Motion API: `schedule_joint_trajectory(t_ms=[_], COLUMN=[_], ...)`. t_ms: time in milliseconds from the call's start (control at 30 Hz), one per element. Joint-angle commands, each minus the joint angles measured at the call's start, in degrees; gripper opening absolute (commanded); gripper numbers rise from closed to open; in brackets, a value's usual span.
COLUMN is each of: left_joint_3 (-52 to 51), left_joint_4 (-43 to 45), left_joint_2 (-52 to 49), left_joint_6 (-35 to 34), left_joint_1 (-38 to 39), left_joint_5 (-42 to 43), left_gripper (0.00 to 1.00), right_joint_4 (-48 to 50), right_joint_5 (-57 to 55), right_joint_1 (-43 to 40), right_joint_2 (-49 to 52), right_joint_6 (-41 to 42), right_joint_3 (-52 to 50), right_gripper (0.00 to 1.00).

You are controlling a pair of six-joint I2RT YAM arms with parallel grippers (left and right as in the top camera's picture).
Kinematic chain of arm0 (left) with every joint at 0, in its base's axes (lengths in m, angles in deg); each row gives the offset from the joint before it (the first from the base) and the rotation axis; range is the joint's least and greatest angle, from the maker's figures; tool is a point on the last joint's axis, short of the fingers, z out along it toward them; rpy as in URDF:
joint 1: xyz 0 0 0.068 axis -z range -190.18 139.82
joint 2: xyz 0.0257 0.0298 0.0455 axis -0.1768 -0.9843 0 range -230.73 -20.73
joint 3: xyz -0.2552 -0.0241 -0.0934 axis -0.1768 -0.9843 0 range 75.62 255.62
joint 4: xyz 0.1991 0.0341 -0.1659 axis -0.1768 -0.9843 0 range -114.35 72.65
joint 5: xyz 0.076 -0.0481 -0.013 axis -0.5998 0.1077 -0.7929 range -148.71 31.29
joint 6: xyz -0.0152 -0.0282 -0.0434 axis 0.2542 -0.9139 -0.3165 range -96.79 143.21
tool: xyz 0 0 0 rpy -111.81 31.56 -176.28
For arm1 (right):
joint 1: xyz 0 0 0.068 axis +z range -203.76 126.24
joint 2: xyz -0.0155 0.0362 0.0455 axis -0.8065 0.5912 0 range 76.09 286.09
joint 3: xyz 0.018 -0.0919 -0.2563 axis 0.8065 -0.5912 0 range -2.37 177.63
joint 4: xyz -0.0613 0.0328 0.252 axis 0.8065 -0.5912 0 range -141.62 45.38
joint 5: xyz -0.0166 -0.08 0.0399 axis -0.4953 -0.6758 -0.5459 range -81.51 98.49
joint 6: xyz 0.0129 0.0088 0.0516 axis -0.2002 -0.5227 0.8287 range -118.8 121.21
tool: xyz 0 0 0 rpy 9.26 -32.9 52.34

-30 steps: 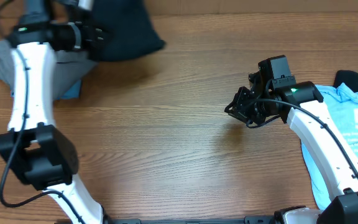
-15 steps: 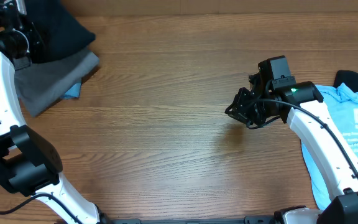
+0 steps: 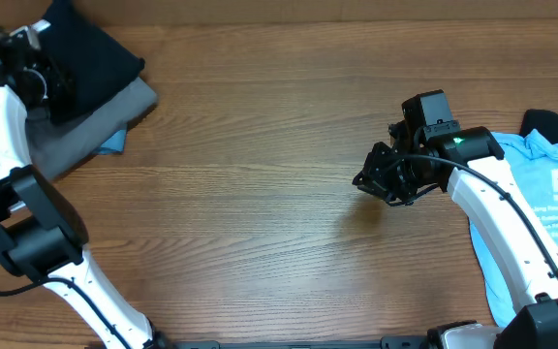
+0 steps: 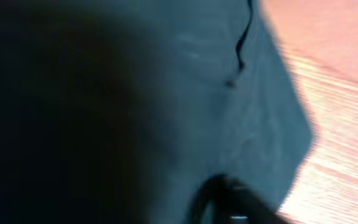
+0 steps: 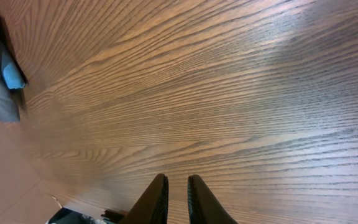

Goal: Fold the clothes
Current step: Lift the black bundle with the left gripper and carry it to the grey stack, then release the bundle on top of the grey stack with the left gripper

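The right gripper (image 5: 178, 198) hangs above bare wood with its two fingers (image 5: 157, 202) drawn almost together, leaving only a thin slit between them and nothing in it. From overhead it sits right of centre, well apart from any cloth. Around it the table (image 3: 260, 223) shows plain grain. Along the right edge of the frame lies the light-blue tee (image 3: 555, 208) with white print, partly under the right arm, and a strip of black cloth (image 3: 550, 123) shows at its upper edge. The left gripper (image 3: 39, 79) is in the upper left corner, down against the black T-shirt (image 3: 100, 53). Whether its fingers are spread or closed on the fabric cannot be told (the left wrist view is blurred, filled mostly with dark and bluish-grey cloth, with a strip of table at the right). The black T-shirt lies bunched on top of a grey garment (image 3: 90, 121). That garment spreads toward the lower right of the pile, and a small blue corner of cloth (image 3: 112, 143) pokes out beneath its edge.
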State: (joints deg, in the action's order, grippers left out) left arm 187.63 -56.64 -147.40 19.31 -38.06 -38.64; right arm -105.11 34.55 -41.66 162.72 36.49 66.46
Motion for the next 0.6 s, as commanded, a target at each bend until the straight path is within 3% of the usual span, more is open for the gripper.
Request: schedule_joint_trajectory(t_ms=[0,133,367,467,567], left_joint_3=[2.36,6.86,18.91,23.26,26.05], left_joint_4=[-2.64,-8.96,-20.55,-25.05,-30.42], left_joint_2=[1.73,3.06,6.43,9.33,13.6], left_joint_6=[-0.59,-0.59,-0.22,4.72,10.27], left_joint_1=[-2.62,-5.44,-10.23,-9.99,-7.37], left_joint_5=[-4.31,-6.69,3.61,10.69,12.22], left_gripper=[1.0,1.0,1.0,1.0,1.0], right_joint_4=[0.11,0.13,0.2,0.61,0.55], right_joint_5=[-0.5,-0.52,-0.57,-1.75,-5.84], right_joint_1=[0.07,0.07,0.07,0.07,0.11], right_joint_2=[-0.15,-0.15,-0.17,-0.42,-1.73], right_joint_6=[0.35,0.33,-0.15,-1.01,-3.13], right_joint_3=[0.46,0.46,0.46,0.81,2.16], right_gripper=[0.15,0.15,0.15,0.15,0.15])
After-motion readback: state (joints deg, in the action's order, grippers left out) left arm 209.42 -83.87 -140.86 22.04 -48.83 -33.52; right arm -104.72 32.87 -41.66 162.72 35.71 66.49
